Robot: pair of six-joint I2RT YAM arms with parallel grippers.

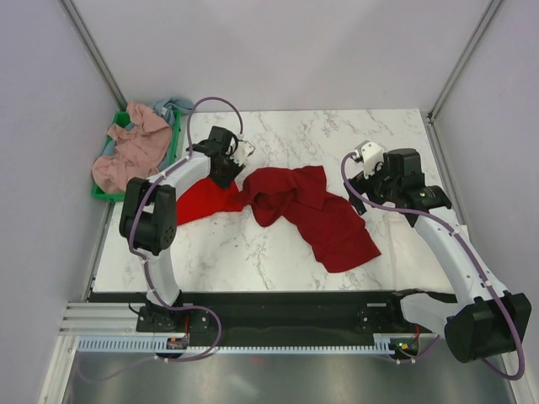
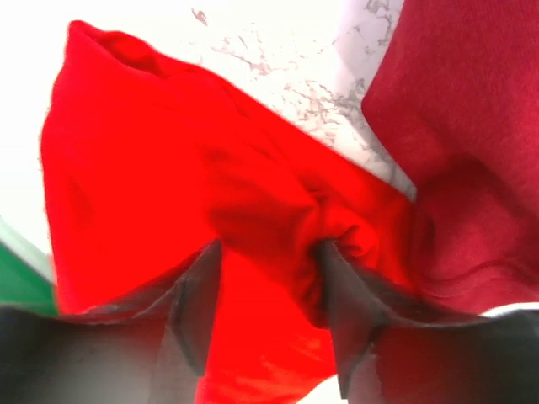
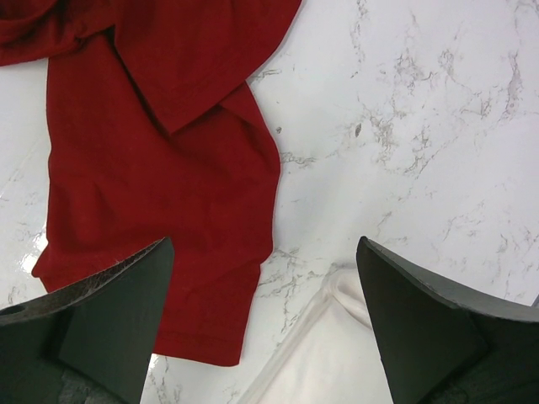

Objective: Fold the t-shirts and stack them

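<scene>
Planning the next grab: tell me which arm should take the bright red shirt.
Left. The left gripper sits on the bright red shirt, fingers straddling a bunched fold; the right gripper hangs open over the table beside the dark crimson shirt.

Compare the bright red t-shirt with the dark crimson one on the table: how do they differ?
The bright red t-shirt is lighter and shows less cloth than the dark crimson t-shirt. The left gripper straddles a bunch of the bright red t-shirt, not the dark crimson t-shirt. Both lie unfolded, touching, on the table.
</scene>
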